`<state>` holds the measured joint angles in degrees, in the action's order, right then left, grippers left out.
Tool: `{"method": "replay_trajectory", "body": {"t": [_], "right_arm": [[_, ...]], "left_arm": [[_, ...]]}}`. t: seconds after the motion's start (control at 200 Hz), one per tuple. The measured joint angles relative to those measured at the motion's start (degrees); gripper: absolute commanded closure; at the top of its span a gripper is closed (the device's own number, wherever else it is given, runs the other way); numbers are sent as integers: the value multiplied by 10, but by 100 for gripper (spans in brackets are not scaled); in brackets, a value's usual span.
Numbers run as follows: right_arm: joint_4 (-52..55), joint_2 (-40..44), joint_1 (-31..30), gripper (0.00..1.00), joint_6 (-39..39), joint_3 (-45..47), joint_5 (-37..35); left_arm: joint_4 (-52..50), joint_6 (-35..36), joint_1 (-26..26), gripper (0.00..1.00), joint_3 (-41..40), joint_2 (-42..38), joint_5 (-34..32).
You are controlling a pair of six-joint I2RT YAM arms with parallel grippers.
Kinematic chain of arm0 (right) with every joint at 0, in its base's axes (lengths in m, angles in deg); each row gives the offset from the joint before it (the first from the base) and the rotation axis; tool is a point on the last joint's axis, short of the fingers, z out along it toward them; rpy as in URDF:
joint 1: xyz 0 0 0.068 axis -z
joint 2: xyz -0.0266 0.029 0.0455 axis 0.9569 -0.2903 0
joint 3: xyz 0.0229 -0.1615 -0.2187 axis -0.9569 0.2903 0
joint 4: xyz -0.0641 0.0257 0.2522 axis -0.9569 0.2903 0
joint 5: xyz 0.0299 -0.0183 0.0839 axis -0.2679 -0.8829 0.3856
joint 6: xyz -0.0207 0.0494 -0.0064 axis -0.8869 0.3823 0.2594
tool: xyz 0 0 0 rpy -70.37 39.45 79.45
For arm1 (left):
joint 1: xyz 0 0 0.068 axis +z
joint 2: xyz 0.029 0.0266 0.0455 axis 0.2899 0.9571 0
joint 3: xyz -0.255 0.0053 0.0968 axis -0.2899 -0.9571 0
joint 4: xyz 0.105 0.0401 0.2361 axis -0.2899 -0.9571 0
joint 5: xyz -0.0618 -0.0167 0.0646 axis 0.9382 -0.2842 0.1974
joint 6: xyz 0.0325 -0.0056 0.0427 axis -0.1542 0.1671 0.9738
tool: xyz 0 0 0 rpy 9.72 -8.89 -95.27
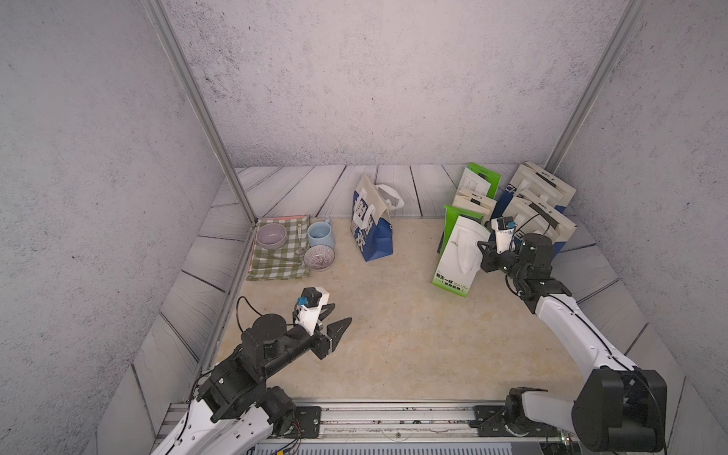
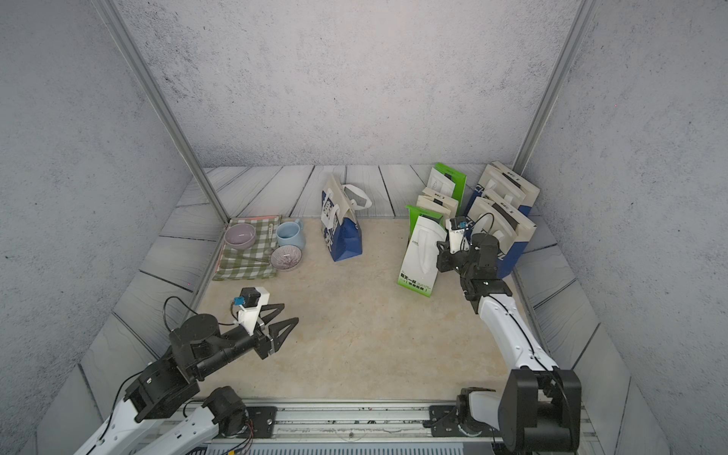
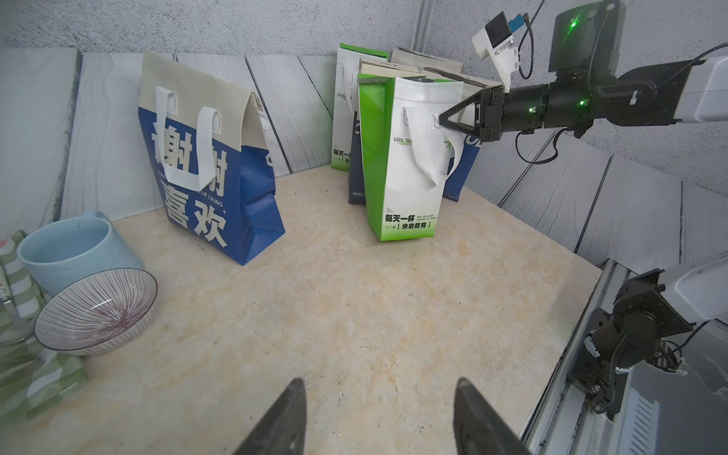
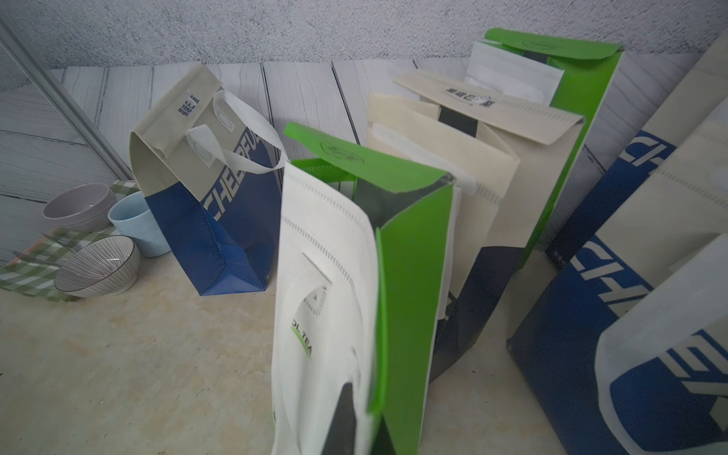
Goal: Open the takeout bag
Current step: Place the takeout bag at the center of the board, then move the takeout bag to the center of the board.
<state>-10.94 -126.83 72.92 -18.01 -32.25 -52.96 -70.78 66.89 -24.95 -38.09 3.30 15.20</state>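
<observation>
Left gripper (image 1: 342,312) near-left, jaws wide, idle over the table (image 1: 394,346). Mid-right, right gripper (image 3: 441,120) tips on the green-white bag (image 3: 402,185) by its handle (image 3: 429,161); can't tell if pinching. Mouth looks part-open. Next: pull front panel nearer.

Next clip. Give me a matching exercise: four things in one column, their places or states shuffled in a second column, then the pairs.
1 green and white bag
2 blue and beige bag
3 light blue mug
4 left gripper

A open, over the table
B beside the striped bowl
C right gripper at its handle
D standing apart from the other bags

Pairs: 1-C, 2-D, 3-B, 4-A
</observation>
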Motion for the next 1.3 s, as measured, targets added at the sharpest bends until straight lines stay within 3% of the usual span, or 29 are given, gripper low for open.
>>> {"method": "replay_trajectory", "body": {"t": [0.085, 0.175, 0.34, 0.605, 0.766, 1.051, 1.296], "right_arm": [[-5, 0, 2, 57, 6, 0, 0], [-14, 0, 2, 47, 9, 1, 7], [-25, 20, 2, 42, 48, 14, 35], [-25, 131, -2, 38, 146, 17, 87], [1, 150, -43, 38, 184, -6, 92], [35, -1, -238, 38, 207, -153, 25], [33, -201, -273, 41, 213, -256, -39]], "left_arm": [[-6, 0, 0, 40, 0, 0, 0], [-13, 0, 0, 40, 0, -2, 0], [-29, 0, 0, 39, -2, -19, 0], [-50, 0, 0, 39, -10, -45, -4], [-53, 0, 0, 39, -10, -45, -4], [-57, 0, 0, 39, -10, -45, -4], [-57, 0, 0, 39, -11, -45, -5]]}}
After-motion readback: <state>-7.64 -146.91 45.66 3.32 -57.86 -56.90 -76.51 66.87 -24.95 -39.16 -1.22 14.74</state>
